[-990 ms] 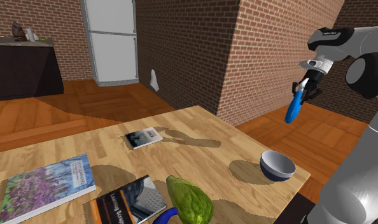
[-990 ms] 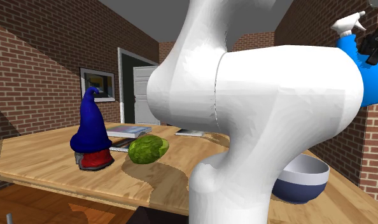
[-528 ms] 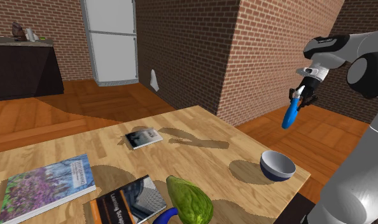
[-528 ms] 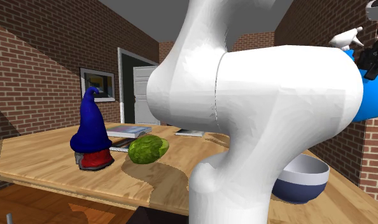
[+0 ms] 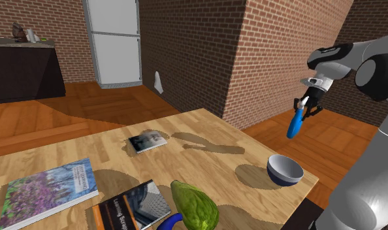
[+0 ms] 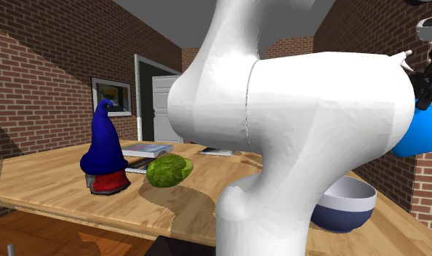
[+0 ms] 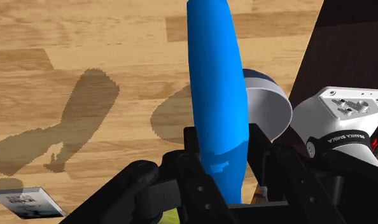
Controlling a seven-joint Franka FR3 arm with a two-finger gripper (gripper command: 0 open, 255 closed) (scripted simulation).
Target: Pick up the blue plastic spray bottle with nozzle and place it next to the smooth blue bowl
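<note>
My gripper [image 5: 308, 104] is shut on the blue spray bottle [image 5: 294, 123], which hangs high in the air with its white nozzle at the fingers and its body pointing down. The bottle [image 6: 420, 131] shows at the second exterior view's right edge, partly behind the white arm. In the wrist view the bottle [image 7: 217, 95] runs out from between the fingers of my gripper [image 7: 223, 167]. The blue bowl [image 5: 284, 170] with a pale inside stands on the wooden table [image 5: 206, 131] near its corner, below the bottle; the bowl [image 7: 265, 108] lies just beside the bottle's body, and the bowl [image 6: 344, 204] sits low behind the arm.
On the table lie a small book [image 5: 147, 140], a flowered book [image 5: 46, 189], a dark book [image 5: 130, 206] and a green melon-like fruit [image 5: 194, 204]. A blue-hatted gnome [image 6: 104, 149] stands near the fruit. Brick walls [image 5: 284, 46] rise behind the table's far edge.
The gripper with the bottle has drifted lower and slightly toward the shoulder view's left. The bottle's shadow on the table has shifted a little toward the bowl.
</note>
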